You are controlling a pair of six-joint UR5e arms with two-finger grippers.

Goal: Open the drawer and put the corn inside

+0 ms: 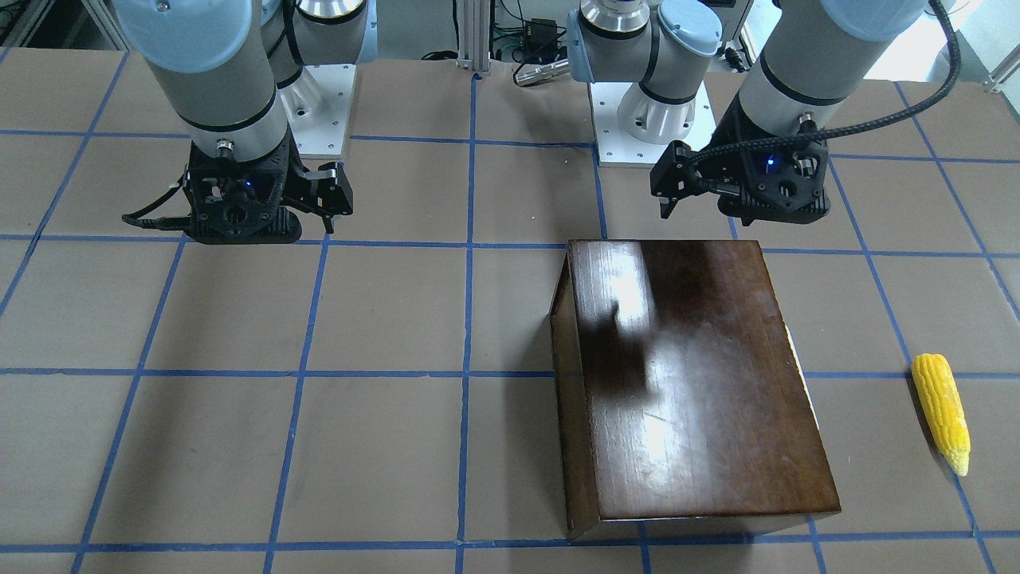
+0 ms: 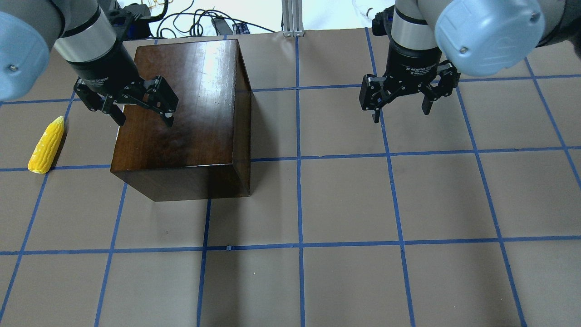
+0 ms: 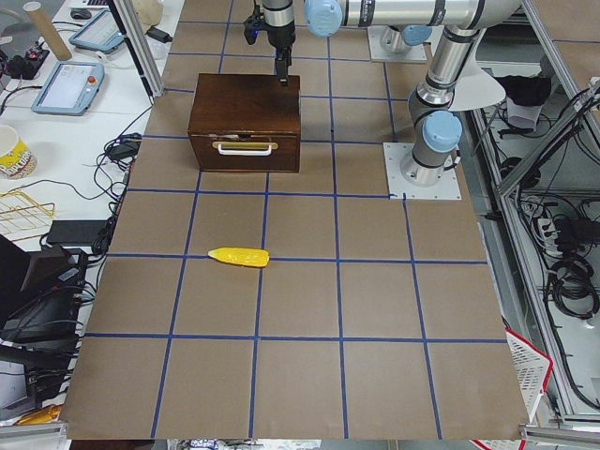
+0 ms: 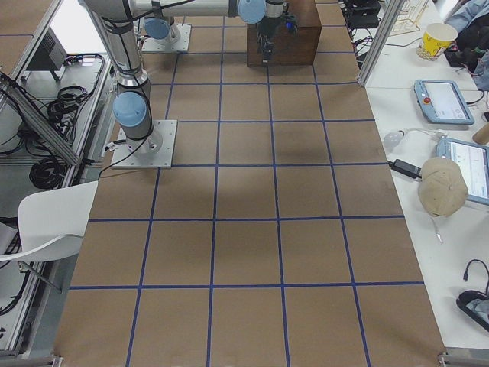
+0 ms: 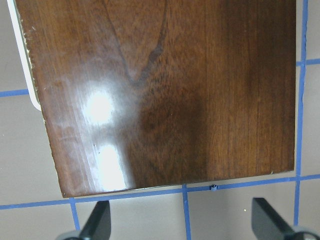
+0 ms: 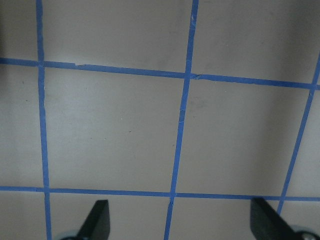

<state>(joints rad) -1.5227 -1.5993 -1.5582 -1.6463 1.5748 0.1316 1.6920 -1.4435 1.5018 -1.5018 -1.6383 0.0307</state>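
Note:
The dark brown wooden cabinet (image 2: 181,113) stands on the table's left half. Its drawer (image 3: 246,152) is pushed in; the dark front with a pale handle faces the table's left end. The yellow corn (image 2: 46,145) lies flat on the table to the left of the cabinet, apart from it; it also shows in the front view (image 1: 942,412). My left gripper (image 2: 144,116) is open and empty, hovering over the cabinet's top near its left edge. My right gripper (image 2: 400,111) is open and empty above bare table, well to the right.
The brown table (image 2: 345,204) is marked with a grid of blue tape. The two arm bases stand on white plates (image 1: 319,112) at the robot's side. Cables (image 2: 199,22) and an aluminium post (image 2: 290,18) sit beyond the far edge.

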